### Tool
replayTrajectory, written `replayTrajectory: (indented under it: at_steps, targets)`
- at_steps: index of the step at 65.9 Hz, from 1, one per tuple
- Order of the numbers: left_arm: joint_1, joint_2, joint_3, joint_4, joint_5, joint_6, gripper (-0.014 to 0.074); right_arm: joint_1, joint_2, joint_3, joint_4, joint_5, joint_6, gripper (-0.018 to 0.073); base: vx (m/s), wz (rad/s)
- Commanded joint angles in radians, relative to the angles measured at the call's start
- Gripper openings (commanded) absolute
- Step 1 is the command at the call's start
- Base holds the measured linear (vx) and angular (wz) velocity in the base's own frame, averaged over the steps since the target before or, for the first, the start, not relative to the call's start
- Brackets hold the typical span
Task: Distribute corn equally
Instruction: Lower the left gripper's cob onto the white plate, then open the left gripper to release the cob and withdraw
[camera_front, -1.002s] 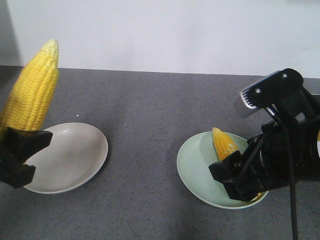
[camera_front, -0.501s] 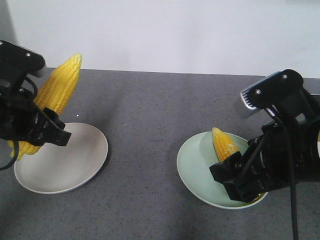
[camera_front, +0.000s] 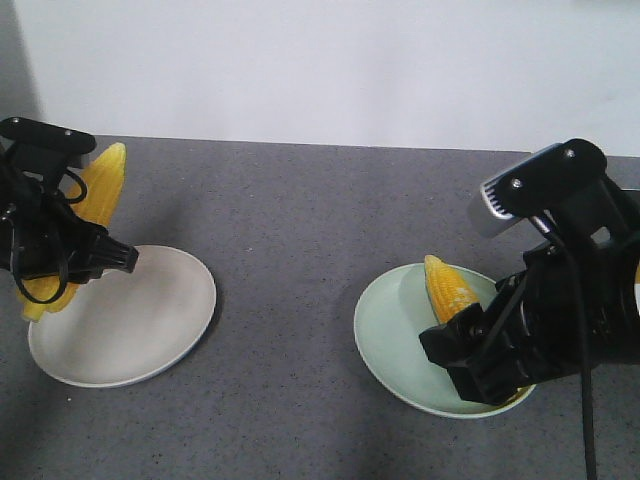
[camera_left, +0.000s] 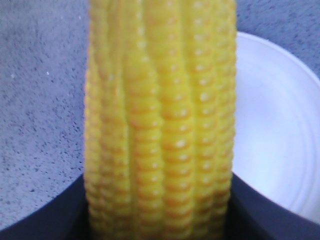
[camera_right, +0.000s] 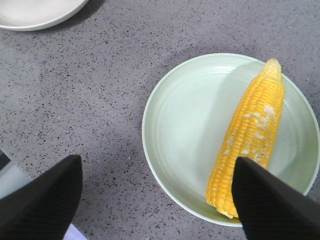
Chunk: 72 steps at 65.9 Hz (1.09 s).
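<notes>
We see the left tool (camera_front: 50, 262) clamped on a yellow corn cob (camera_front: 88, 205), which is held off the dark speckled tabletop (camera_front: 300, 250) at the far left edge of the white plate (camera_front: 150, 330). The cob's long axis tilts up and away, its pointed tip toward the back wall, its blunt end down past the plate's rim. The left wrist view shows the cob (camera_left: 160, 120) filling the frame between the dark jaws, with the plate (camera_left: 280, 125) lying to its right. So the plate's bare middle sits to the right of the held cob and below it, and we judge that the coming move is a short carry to the right and down, tipping the cob flat.

Across the tabletop, well apart, the right tool (camera_right: 155, 195) stands spread and empty above the pale green plate (camera_right: 175, 125), where a second cob with whitish kernel patches (camera_right: 250, 145) already lies, tip pointing away. The left arm is plainly the nearer one to the white plate.
</notes>
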Motion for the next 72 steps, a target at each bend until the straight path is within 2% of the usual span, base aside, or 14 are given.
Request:
replayTrajectory:
  at_steps: [1, 16, 49, 58, 72]
  targets:
    - [0.009, -0.007, -0.032, -0.042, -0.035, -0.012, 0.0299, -0.001, -0.015, -0.024, -0.004, -0.048, -0.007, 0.0582, 0.0, 0.0]
    - [0.015, 0.036, -0.031, -0.121, -0.033, 0.015, 0.0299, -0.001, -0.015, -0.024, -0.004, -0.048, -0.007, 0.0582, 0.0, 0.0]
    - [0.015, 0.174, -0.031, -0.123, -0.045, 0.005, 0.0306, -0.001, -0.015, -0.024, -0.004, -0.047, -0.007, 0.0582, 0.0, 0.0]
    - [0.015, 0.192, -0.031, -0.123, -0.041, 0.005, 0.0356, -0.001, -0.015, -0.024, -0.004, -0.048, -0.007, 0.0582, 0.0, 0.0]
    - [0.015, 0.197, -0.031, -0.123, -0.023, 0.005, 0.0489, -0.001, -0.015, -0.024, -0.004, -0.047, -0.007, 0.0582, 0.0, 0.0]
